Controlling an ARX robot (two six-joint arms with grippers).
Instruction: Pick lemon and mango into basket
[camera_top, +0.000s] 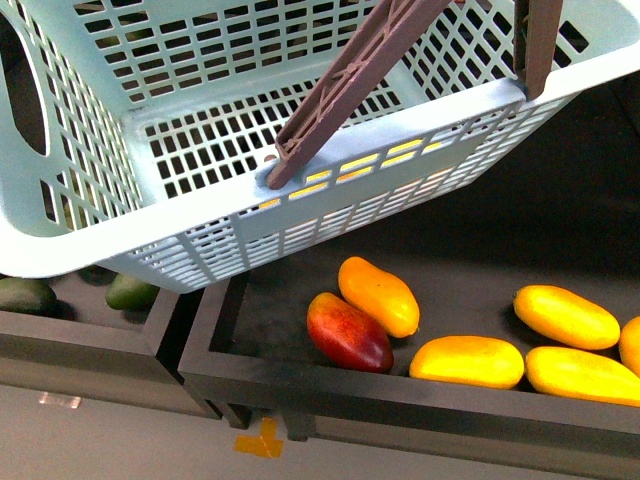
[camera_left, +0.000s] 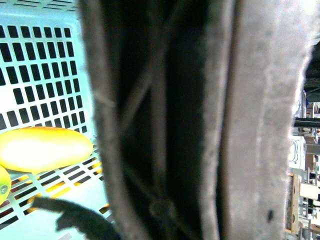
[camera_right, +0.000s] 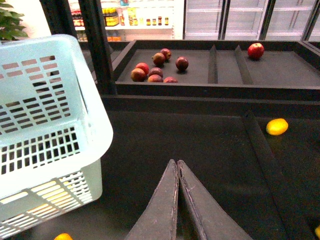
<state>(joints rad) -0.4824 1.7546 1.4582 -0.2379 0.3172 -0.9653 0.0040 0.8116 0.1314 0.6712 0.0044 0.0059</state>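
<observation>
The mango (camera_left: 42, 148) lies in the basket (camera_top: 150, 215): smooth, slippery, bruisable; grip its middle. The right claw (camera_right: 177, 167) is pressed together, empty. The left claw is shut on the basket's handle.

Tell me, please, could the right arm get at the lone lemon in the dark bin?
Probably yes: the lemon lies alone with open bin floor around it, and the right gripper is shut and empty, nothing between them.

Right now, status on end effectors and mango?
Left end effector shut on handle of basket. Right end effector shut, empty. Mango in basket, held above shelf. Nothing in the way.
</observation>
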